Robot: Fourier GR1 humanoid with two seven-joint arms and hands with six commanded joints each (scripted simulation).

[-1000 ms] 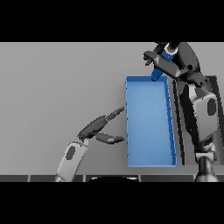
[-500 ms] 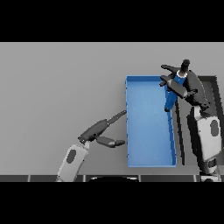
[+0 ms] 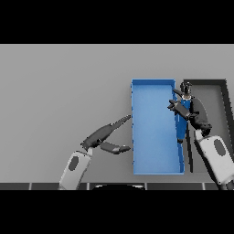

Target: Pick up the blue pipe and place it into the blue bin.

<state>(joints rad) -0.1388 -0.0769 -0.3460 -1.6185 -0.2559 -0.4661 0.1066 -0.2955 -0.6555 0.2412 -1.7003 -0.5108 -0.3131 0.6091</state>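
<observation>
Two hands noted: right hand (image 3: 191, 109), fingers curled round the blue pipe (image 3: 182, 125), holds it over the blue bin's (image 3: 153, 137) right wall. Left hand (image 3: 106, 137) rests left of bin, fingers spread wide, above the grey surface (image 3: 59, 91).

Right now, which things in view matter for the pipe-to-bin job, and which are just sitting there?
In the job:
blue pipe, held over the bin's right side
blue bin
right robot hand, curled on the pipe

Just there:
dark tray, right of the bin
left robot hand, open, idle beside the bin
grey table
</observation>
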